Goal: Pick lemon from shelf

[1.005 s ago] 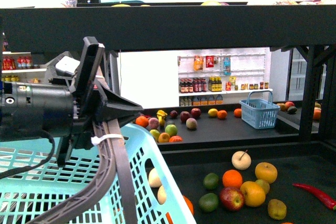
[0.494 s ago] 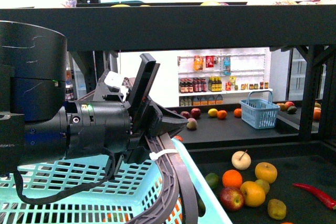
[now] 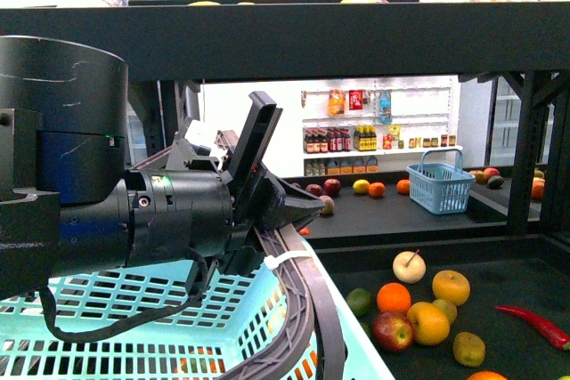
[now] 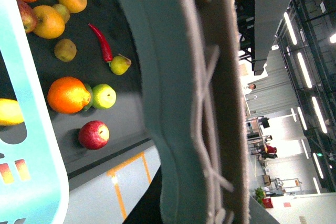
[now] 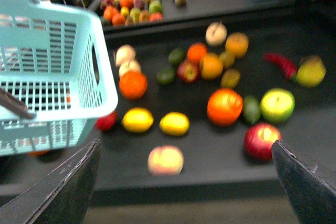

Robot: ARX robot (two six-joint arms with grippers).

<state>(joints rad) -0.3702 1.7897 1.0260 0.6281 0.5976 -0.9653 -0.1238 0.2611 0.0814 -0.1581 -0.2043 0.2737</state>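
Note:
The shelf (image 3: 285,42) is a black rack, and its lower tier (image 5: 210,158) carries loose fruit. Two yellow lemon-like fruits (image 5: 174,123) (image 5: 137,119) lie side by side on that tier, just beside the light teal basket (image 5: 52,66). My right gripper (image 5: 184,182) is open, hanging over the tier's front edge with a peach-coloured fruit (image 5: 165,160) between its fingers' line and the lemons. My left gripper (image 3: 298,209) is shut on the basket's dark grey handle (image 3: 307,309), which fills the left wrist view (image 4: 184,103).
Oranges (image 5: 224,106), apples (image 5: 261,140), green fruit (image 5: 277,105) and a red chili (image 3: 534,325) are scattered on the tier. A small blue basket (image 3: 440,186) and more fruit sit on the far tier. A black upright post (image 3: 525,157) stands at the right.
My left arm has swung to the right and slightly down in the front view, carrying the teal basket with it. It now hides more of the fruit on the left of the tier.

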